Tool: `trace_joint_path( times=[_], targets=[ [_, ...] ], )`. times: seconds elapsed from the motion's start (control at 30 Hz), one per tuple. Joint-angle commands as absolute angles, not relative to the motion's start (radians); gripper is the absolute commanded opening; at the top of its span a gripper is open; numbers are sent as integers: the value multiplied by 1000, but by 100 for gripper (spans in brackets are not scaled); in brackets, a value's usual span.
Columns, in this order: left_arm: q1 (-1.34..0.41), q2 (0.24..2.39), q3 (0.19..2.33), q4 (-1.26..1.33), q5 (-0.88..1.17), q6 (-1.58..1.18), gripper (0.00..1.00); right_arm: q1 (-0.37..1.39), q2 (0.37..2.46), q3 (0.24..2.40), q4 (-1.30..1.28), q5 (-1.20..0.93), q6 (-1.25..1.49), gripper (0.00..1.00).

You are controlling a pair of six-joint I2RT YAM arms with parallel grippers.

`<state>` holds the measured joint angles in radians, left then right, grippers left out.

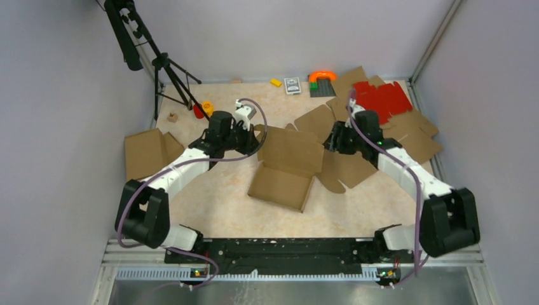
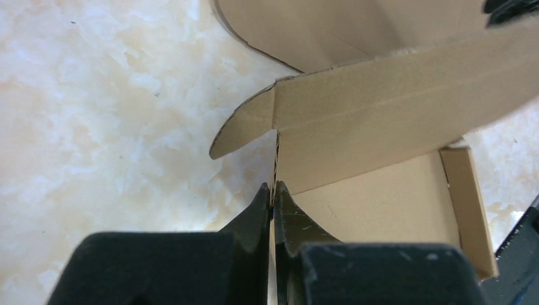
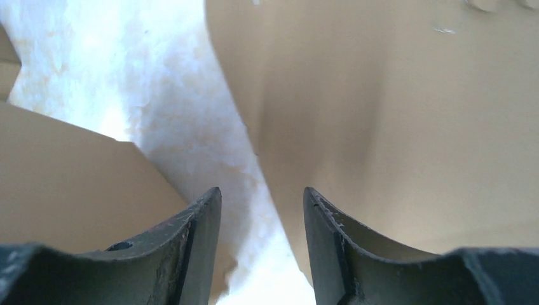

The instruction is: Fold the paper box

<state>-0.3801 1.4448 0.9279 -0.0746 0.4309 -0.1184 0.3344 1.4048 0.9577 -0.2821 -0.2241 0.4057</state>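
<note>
Overhead first: two arms and one partly folded paper box point(image 1: 286, 166) in the middle of the table point(image 1: 216, 203), sitting between the arms with its rear panel raised. The left gripper point(image 1: 256, 136) is at the box's left edge and the right gripper point(image 1: 330, 141) at its right edge. One red die-cut sheet point(image 1: 382, 99) lies far right on overlapping brown blanks point(image 1: 416, 136); their count is unclear. One folded box lies at the left. One tripod point(image 1: 166, 68) stands in the far left corner.

Left wrist: the fingertips are pinched tight on the edge of a standing box wall point(image 2: 394, 101). One rounded tab point(image 2: 243, 126) juts past the fold. Overhead, the wrist hides this grip.

Right wrist: the jaws stand moderately apart with bare table and a cardboard edge between them, nothing held. Blurred cardboard shows on both sides; I cannot tell which piece.
</note>
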Motion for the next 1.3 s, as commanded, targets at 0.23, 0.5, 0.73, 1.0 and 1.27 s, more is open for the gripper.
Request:
trace_joint_path(
  times=[0.23,0.5,0.73,1.0,1.27],
  targets=[
    [-468,1303,849,35,283,-8,0,257,868,628,-70,-202,371,58],
    [-530,1259,820,48,210,69,1,258,742,428,280,-328,293,70],
    [-552,1244,794,77,166,79,1,201,1119,623,295,-534,240,68],
    [-555,1260,800,73,149,74,1,181,1250,662,472,-524,378,74],
    [-556,1280,817,58,129,60,1,195,1191,647,392,-431,275,74]
  ],
)
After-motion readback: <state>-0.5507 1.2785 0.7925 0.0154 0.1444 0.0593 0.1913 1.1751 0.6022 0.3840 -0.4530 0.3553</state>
